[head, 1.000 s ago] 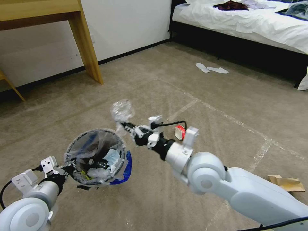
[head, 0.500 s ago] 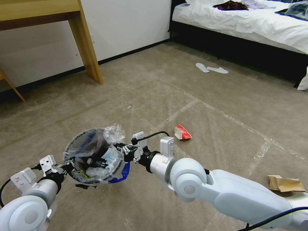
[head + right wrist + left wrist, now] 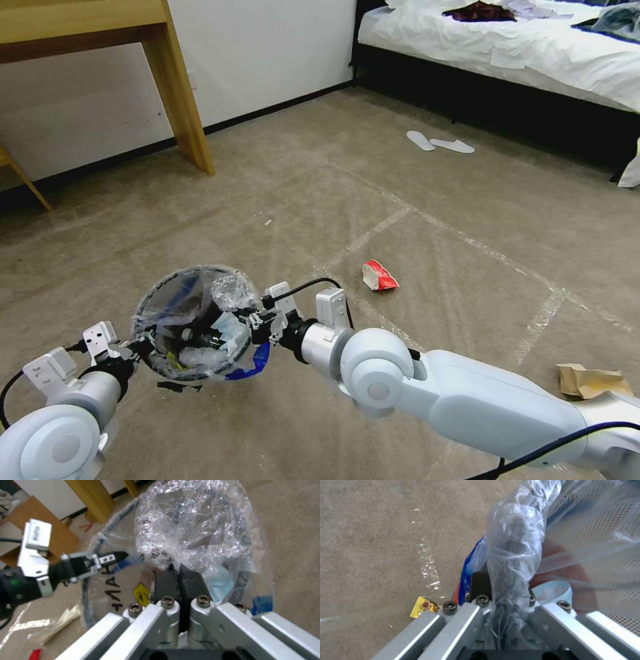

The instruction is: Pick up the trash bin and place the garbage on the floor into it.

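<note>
One second is all it takes: the right gripper (image 3: 248, 319) swings its crumpled clear wrapper (image 3: 231, 288) from out over the floor (image 3: 467, 200) to the mouth of the trash bin (image 3: 193, 323), jaws pinched shut on it. The left gripper (image 3: 141, 345) stays clamped on the bin's rim, holding it aloft. Release looks close. A red-white carton (image 3: 379, 275) and brown paper bag (image 3: 593, 381) wait on the carpet.

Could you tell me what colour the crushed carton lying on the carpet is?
The carton is red and white, clearest in the head view.
</note>
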